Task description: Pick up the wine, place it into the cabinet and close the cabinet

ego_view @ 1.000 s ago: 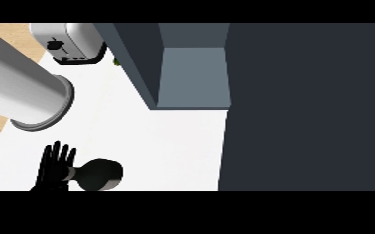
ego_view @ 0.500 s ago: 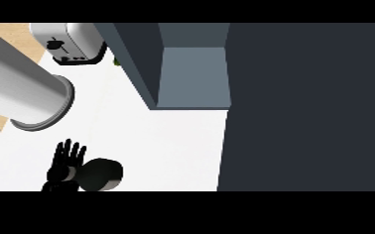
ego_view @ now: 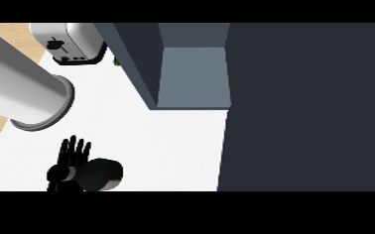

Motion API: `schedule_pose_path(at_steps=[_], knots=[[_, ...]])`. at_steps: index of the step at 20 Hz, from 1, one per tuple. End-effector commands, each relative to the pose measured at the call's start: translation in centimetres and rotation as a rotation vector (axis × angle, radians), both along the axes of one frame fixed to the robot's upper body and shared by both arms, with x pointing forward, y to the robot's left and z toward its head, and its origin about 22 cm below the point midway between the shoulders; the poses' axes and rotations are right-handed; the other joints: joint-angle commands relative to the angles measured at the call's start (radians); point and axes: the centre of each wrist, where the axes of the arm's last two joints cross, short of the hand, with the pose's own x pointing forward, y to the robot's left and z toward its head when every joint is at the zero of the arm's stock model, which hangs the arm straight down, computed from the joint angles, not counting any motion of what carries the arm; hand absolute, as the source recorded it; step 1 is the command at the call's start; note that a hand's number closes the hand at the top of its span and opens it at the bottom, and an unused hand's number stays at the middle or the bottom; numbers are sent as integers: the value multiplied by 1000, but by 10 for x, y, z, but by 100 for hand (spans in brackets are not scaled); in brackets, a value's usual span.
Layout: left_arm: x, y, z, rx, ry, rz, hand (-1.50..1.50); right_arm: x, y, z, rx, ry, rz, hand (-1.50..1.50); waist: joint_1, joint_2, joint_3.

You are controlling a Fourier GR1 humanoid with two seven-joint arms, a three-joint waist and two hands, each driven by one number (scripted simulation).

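Note:
My left hand (ego_view: 68, 162) shows at the lower left, fingers straight and pointing up, open and holding nothing. Right beside it stands a dark round thing with a grey rim (ego_view: 101, 174), which looks like the wine seen from above; the hand overlaps its left edge. I cannot tell whether they touch. The dark grey cabinet (ego_view: 139, 59) stands at the top centre, and its lighter grey-blue inside (ego_view: 194, 77) is showing. A wide dark panel (ego_view: 300, 109) fills the view's right side. My right hand is out of view.
A big grey cylinder (ego_view: 29, 96) slants in from the left edge above my hand. A silver toaster (ego_view: 70, 42) stands at the back left, with a bit of green (ego_view: 117, 62) beside it. White counter (ego_view: 176, 148) lies between the hand and the cabinet.
My left hand has drifted right, closing in on the dark round thing until it overlaps its left edge. Nothing else has moved.

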Motion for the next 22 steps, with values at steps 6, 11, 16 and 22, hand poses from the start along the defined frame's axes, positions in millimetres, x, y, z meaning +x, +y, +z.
schedule_pose_path(at_steps=[6, 11, 16, 22], knots=[[15, -1, -4, -15, -75, -131, 150, -14, -8, 17, 50, -41, 53, -150, 1, 1, 0], [17, -9, -7, 78, -64, -163, 150, -25, 1, 20, 48, -40, 46, -150, 0, 0, -1], [67, 25, 21, 206, -51, -188, 150, -20, 2, 11, 55, -38, 49, -150, -7, 1, 0], [66, 30, 12, 297, -143, -140, 150, -18, -13, 2, 44, -30, 59, -150, -5, 1, 0]])
